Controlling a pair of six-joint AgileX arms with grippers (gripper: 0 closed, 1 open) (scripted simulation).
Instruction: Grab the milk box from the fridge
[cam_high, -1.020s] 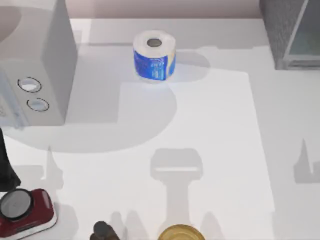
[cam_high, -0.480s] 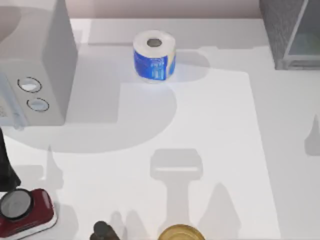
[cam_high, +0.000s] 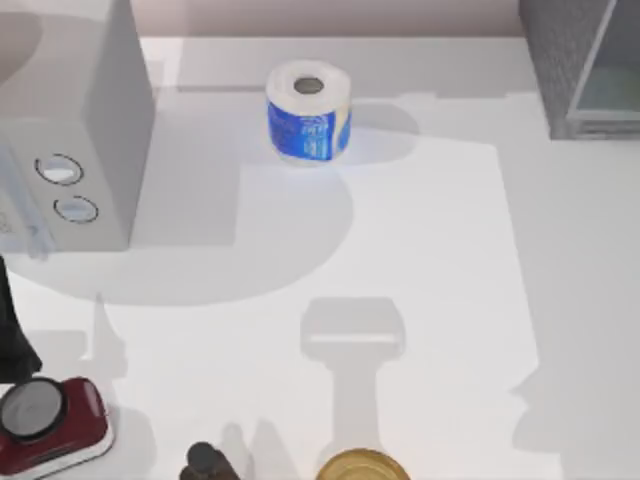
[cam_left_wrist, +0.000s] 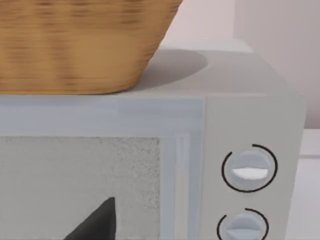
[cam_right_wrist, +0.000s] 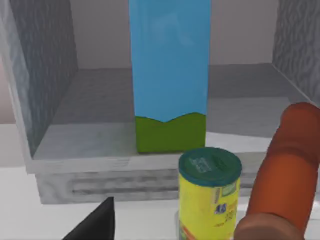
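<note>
Right gripper (cam_right_wrist: 95, 220), jaw state unclear, faces milk box (cam_right_wrist: 170, 80) at fridge's (cam_right_wrist: 40, 90) 12 o'clock; reaching risks toppling yellow can (cam_right_wrist: 207, 200).

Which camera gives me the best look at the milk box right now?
The right wrist view: the milk box stands upright inside the open fridge, blue sides and green band facing the camera. The top view catches just the fridge's corner; the left wrist view faces the microwave.

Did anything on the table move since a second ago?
No object moved. Only a dark shadow at the table's right side slid toward the near edge and grew. The paper roll, the grey box with two dials, the red gadget and the fridge all stayed put.
</note>
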